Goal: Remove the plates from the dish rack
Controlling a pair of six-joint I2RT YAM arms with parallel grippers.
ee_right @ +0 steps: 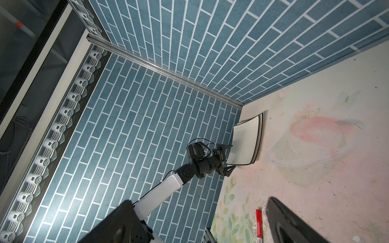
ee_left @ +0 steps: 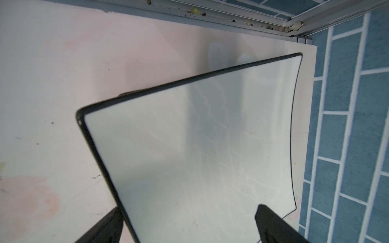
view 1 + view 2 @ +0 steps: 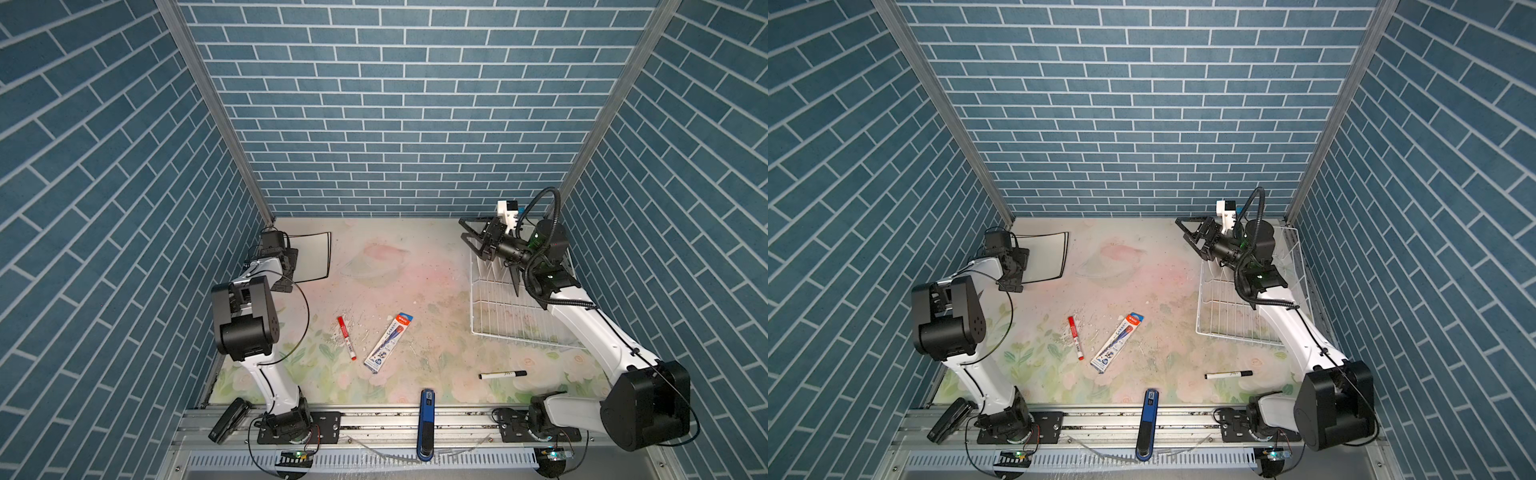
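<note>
- In both top views I see two stacked square cream plates (image 3: 312, 257) with black rims lying flat on the flowered table mat (image 3: 395, 270). They sit at mid-left of the frame, near the corner of the blue brick walls (image 3: 395, 104). The left gripper (image 3: 292, 266) is at their left edge.
- The large white wire dish rack (image 3: 509, 309) stands at mid-right, well apart from the plates. The right gripper (image 3: 473, 243) hangs above its upper-left corner, jaws spread wide, holding nothing.
- In the left wrist view the top plate (image 2: 200, 157) fills the centre. My black fingers (image 2: 101, 228) stand wide apart at the bottom, one off the plate's edge and one over its face. I cannot tell whether they touch it.
- In the right wrist view the plates (image 1: 245, 143) lie right of centre, with the left gripper (image 1: 229, 157) spread at their edge. A red marker (image 1: 259, 223) lies at the bottom.
</note>
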